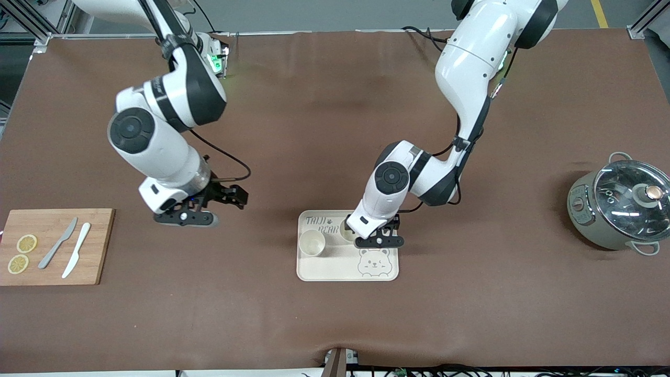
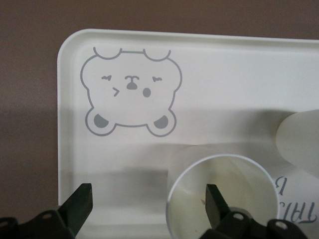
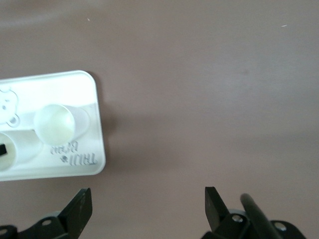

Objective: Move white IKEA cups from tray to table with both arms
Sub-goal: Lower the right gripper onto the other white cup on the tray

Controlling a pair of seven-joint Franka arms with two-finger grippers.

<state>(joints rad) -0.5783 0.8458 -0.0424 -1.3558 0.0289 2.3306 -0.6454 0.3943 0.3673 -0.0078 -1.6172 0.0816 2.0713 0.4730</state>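
Two white cups stand on the bear-print tray (image 1: 345,267). One cup (image 1: 312,243) stands free at the tray's edge toward the right arm's end. The other cup (image 1: 346,229) is partly hidden under my left gripper (image 1: 366,231). In the left wrist view, that gripper (image 2: 148,201) is open and low over the tray (image 2: 224,74). One fingertip (image 2: 215,203) is inside this cup's rim (image 2: 219,196) and the other is outside it. The free cup (image 2: 299,142) shows beside it. My right gripper (image 1: 230,196) is open and empty over bare mat, apart from the tray. The right wrist view (image 3: 147,204) shows both cups (image 3: 55,123).
A wooden board (image 1: 97,246) with two lemon slices (image 1: 26,243), a grey knife and a white knife lies at the right arm's end. A grey-green lidded pot (image 1: 620,207) stands at the left arm's end. Brown mat covers the table.
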